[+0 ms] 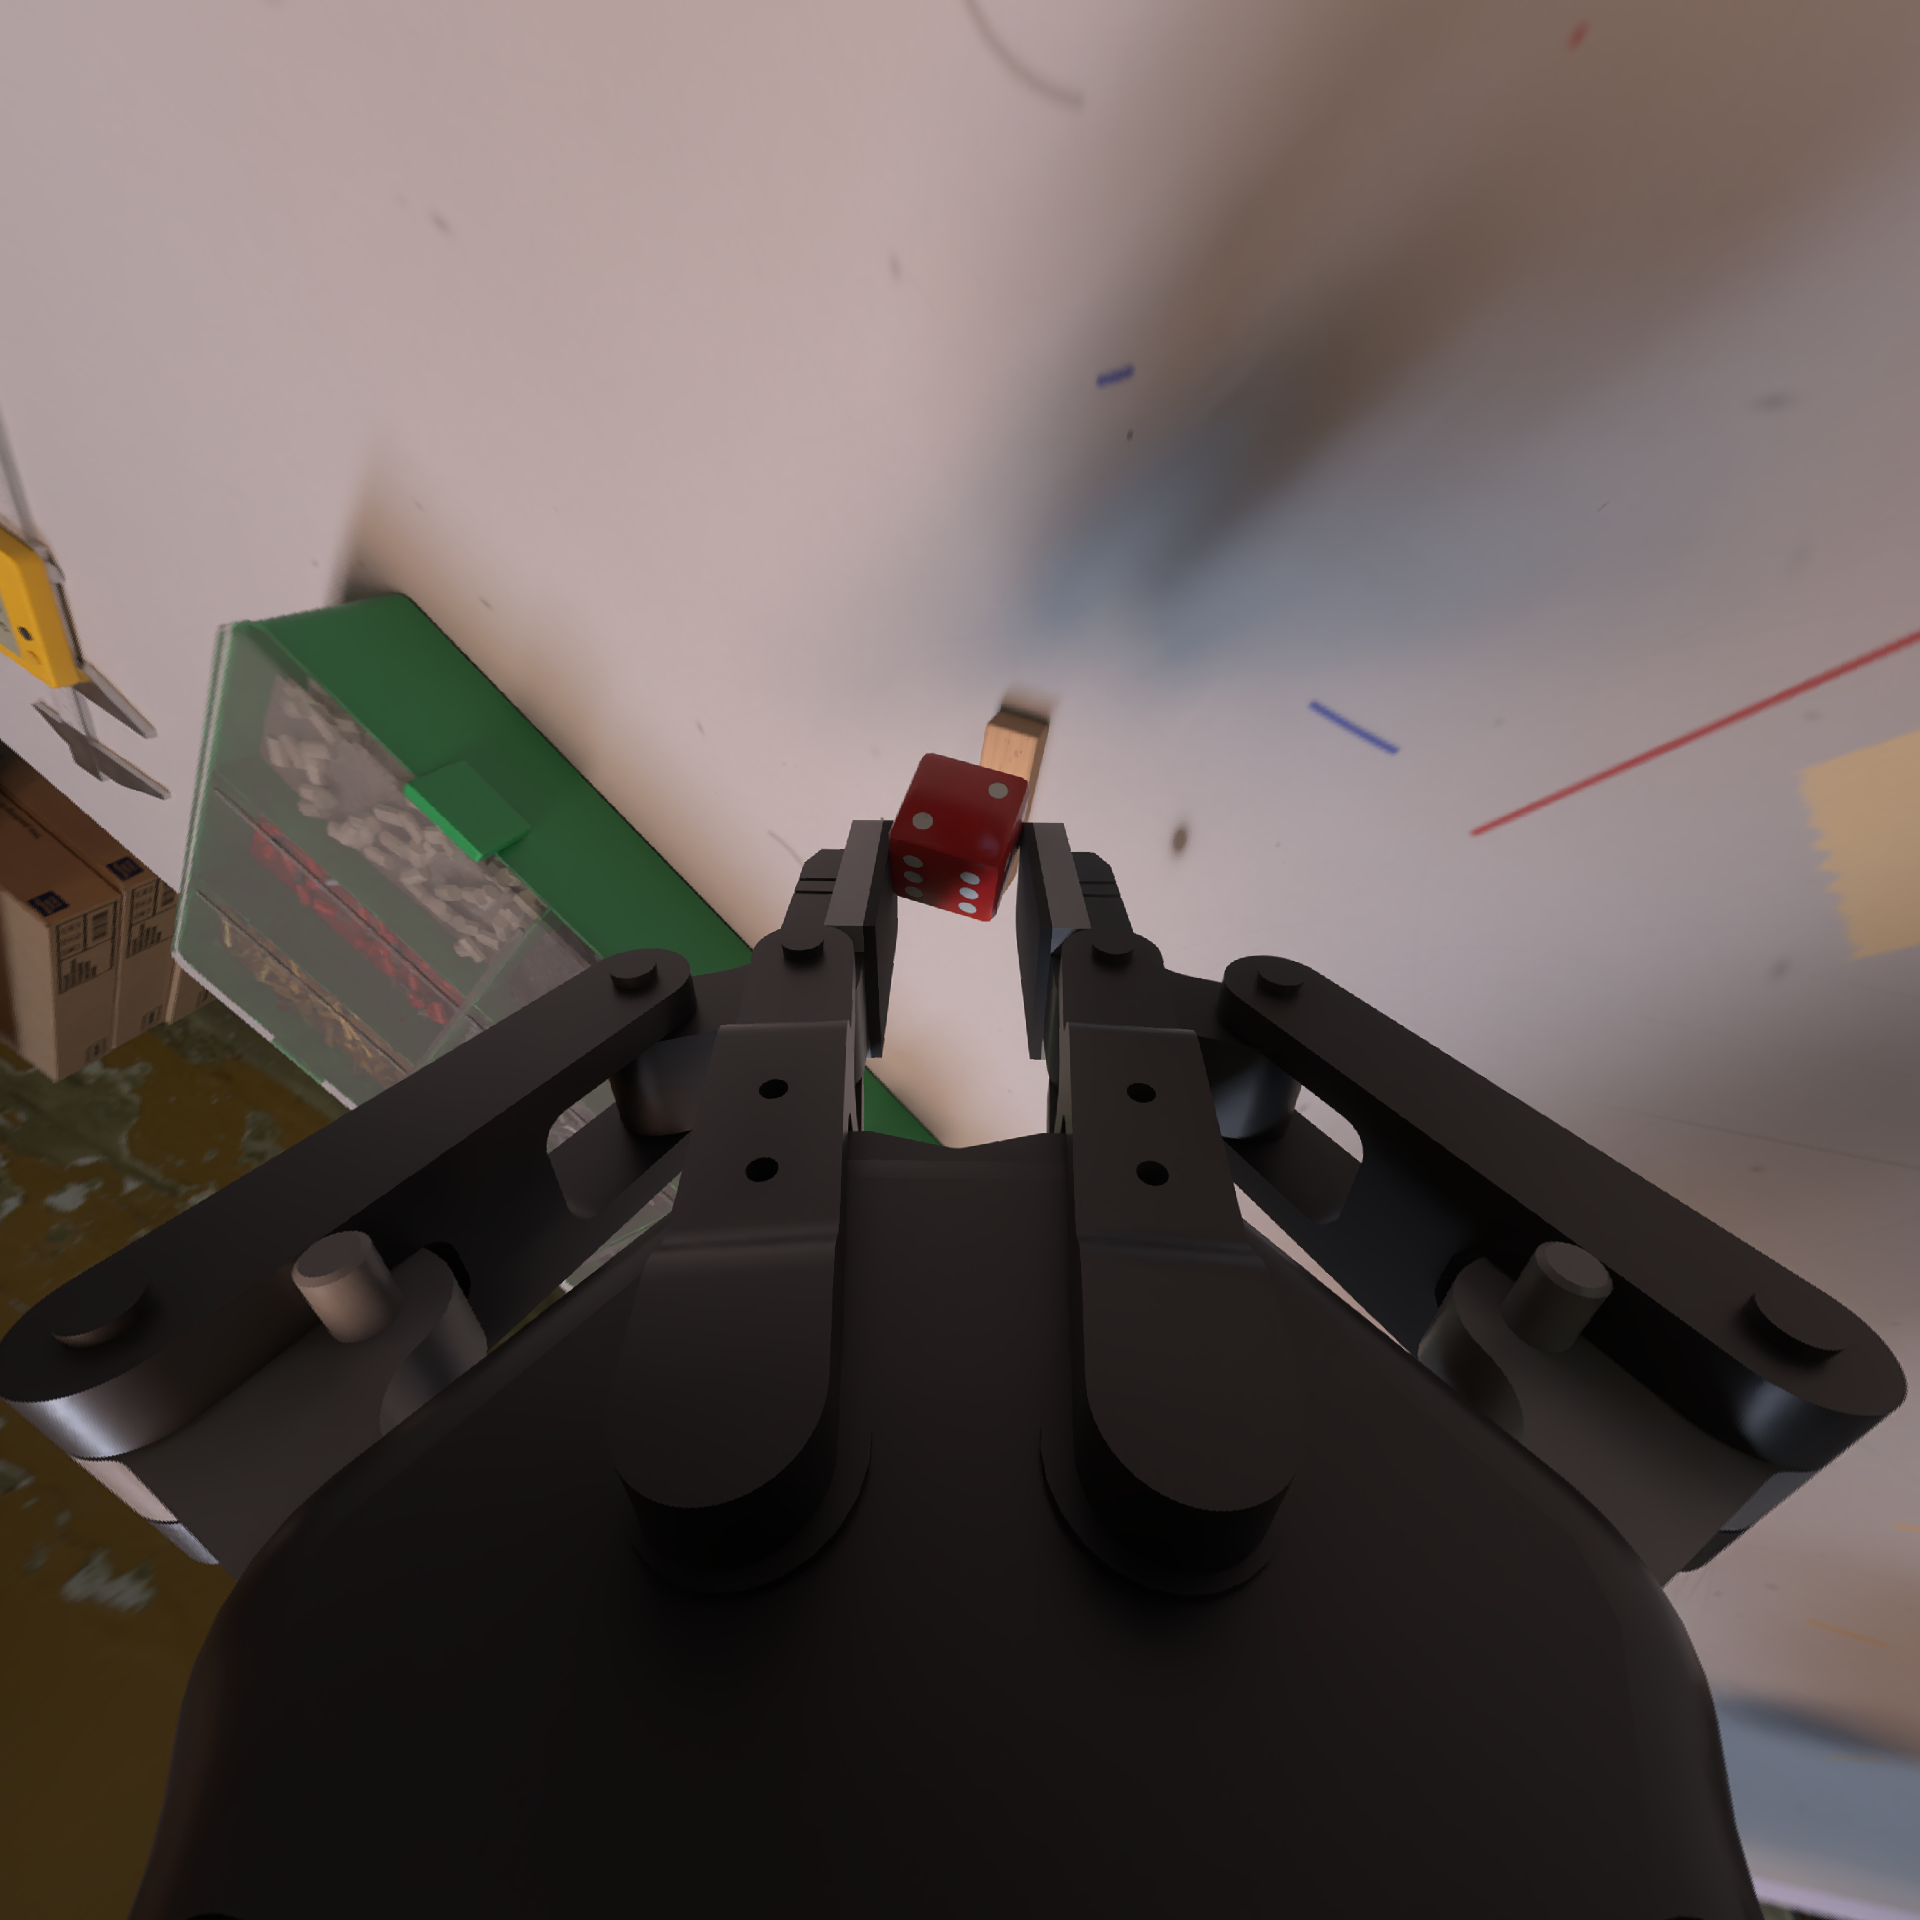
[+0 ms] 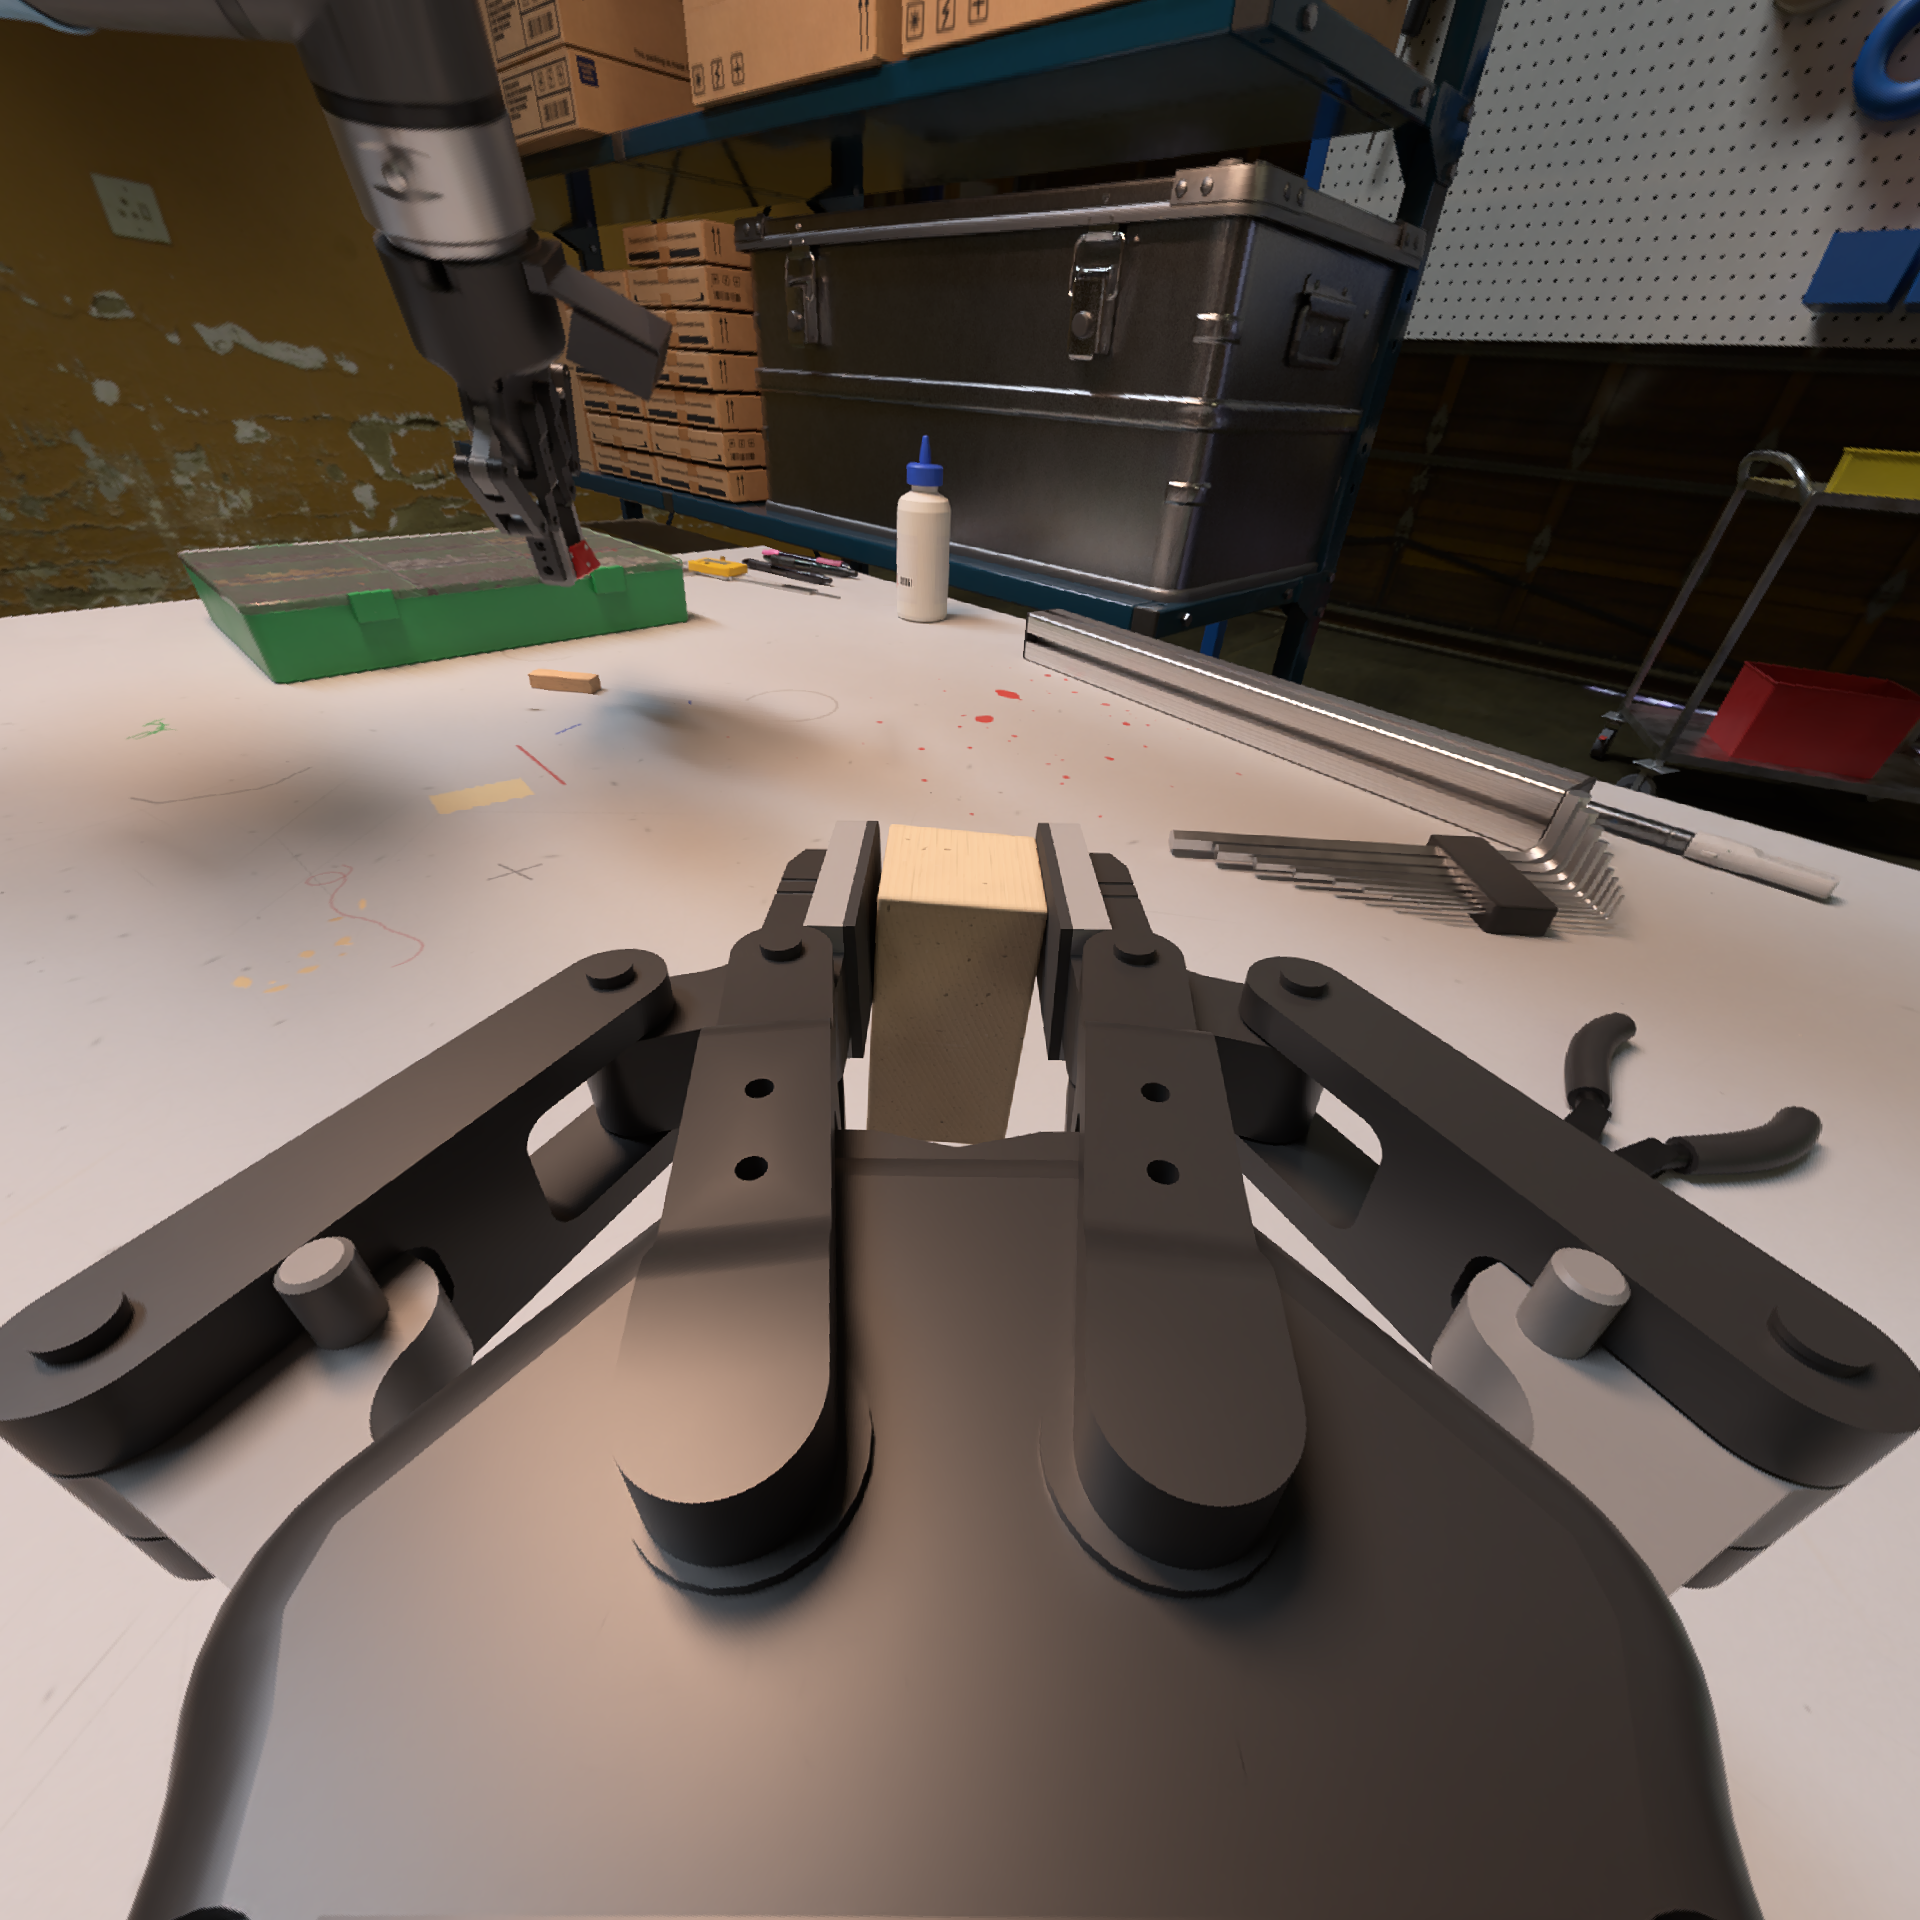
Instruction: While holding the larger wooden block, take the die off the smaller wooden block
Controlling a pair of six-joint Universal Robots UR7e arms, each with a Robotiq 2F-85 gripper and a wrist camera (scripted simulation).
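Note:
My left gripper (image 1: 956,847) is shut on a red die (image 1: 956,836) with white pips and holds it well above the white table. The smaller wooden block (image 1: 1013,746) lies on the table below it, partly hidden by the die. In the right wrist view the left gripper (image 2: 566,561) hangs in the air with the die (image 2: 582,558), and the smaller block (image 2: 564,682) lies flat, bare on top. My right gripper (image 2: 958,873) is shut on the larger pale wooden block (image 2: 956,966), held above the table.
A green parts organiser (image 2: 436,613) (image 1: 416,831) stands at the table's far left. A glue bottle (image 2: 923,540), an aluminium rail (image 2: 1299,717), a hex key set (image 2: 1455,878) and pliers (image 2: 1662,1122) lie at the right. Shelves with a metal case (image 2: 1070,384) stand behind.

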